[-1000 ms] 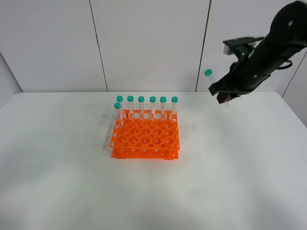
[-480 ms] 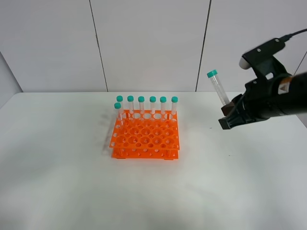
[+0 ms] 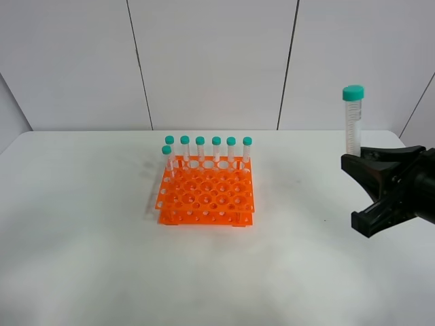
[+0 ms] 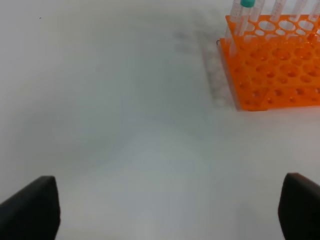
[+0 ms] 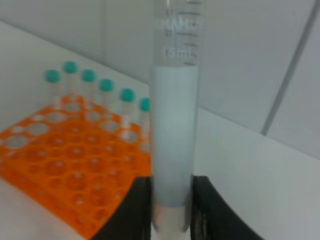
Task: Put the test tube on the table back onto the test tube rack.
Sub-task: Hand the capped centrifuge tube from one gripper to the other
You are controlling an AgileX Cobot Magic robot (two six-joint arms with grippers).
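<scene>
A clear test tube (image 3: 352, 129) with a teal cap stands upright in the air at the right, well off the white table (image 3: 102, 258). My right gripper (image 3: 355, 160) is shut on its lower end. In the right wrist view the test tube (image 5: 174, 125) rises between the two black fingers (image 5: 134, 210), with the rack (image 5: 60, 155) beyond it. The orange test tube rack (image 3: 206, 197) sits at mid-table, several capped tubes (image 3: 216, 149) along its back row and left end. My left gripper (image 4: 165, 215) hovers open over bare table, the rack (image 4: 272, 65) ahead of it.
White wall panels (image 3: 211, 61) rise behind the table's far edge. Bare tabletop lies between the rack and my right gripper. The left arm is outside the high view.
My right arm has risen and swung right and toward the front with the tube. The tube has turned from tilted to upright. The left gripper has stayed open.
</scene>
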